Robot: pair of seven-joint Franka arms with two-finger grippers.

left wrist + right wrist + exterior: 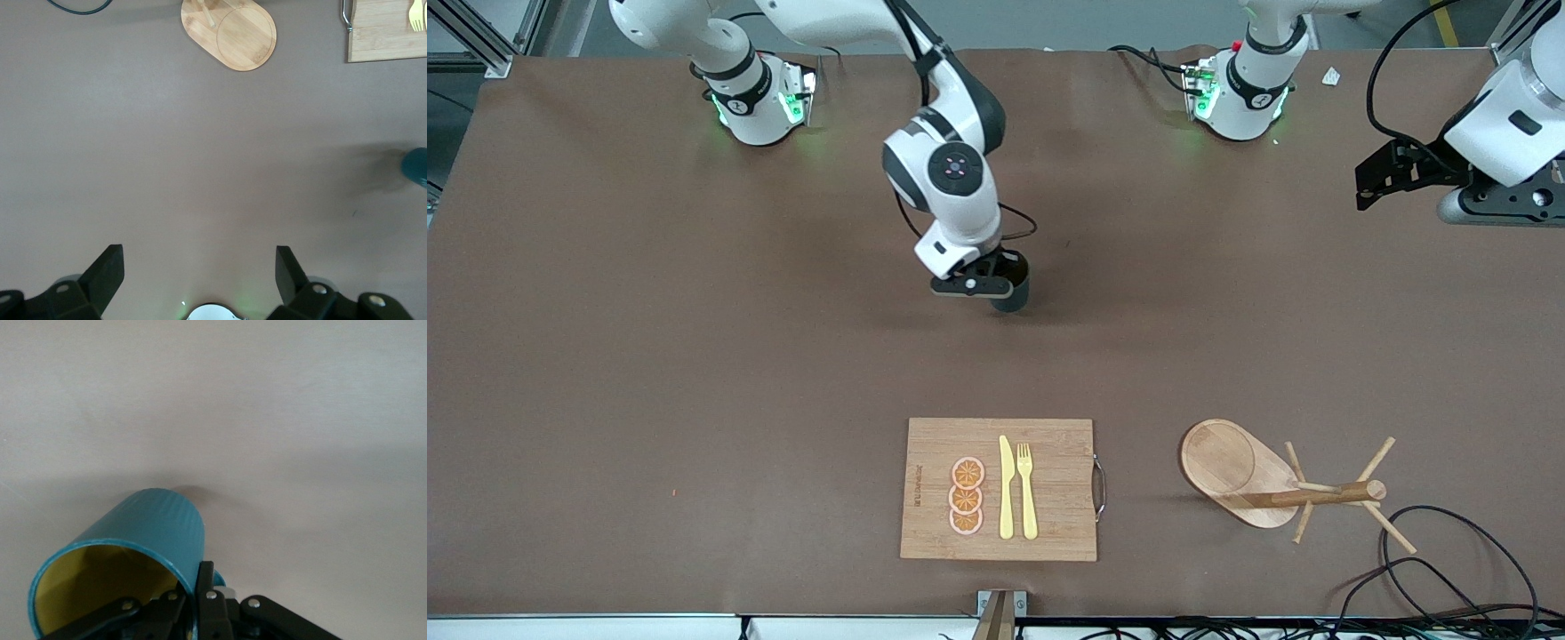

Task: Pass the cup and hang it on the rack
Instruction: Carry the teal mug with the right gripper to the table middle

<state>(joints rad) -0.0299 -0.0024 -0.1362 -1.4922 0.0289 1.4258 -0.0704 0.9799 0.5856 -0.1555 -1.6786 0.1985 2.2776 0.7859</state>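
The teal ribbed cup [1014, 286] with its mustard inside [100, 577] hangs in my right gripper [996, 283] low over the middle of the table. One finger is inside the rim and the other outside by the handle, so my right gripper [195, 581] is shut on the cup's wall [150, 523]. The wooden rack [1258, 480] stands near the front camera's edge, toward the left arm's end. My left gripper [1371, 182] waits open and empty above the table by its base; in the left wrist view the left gripper [200, 261] faces bare table, with the cup [417, 167] and rack [230, 33] farther off.
A bamboo cutting board [999, 489] with orange slices, a yellow knife and a fork lies near the front edge, beside the rack. Black cables [1449, 569] loop at the table corner by the rack. The board's corner [383, 33] shows in the left wrist view.
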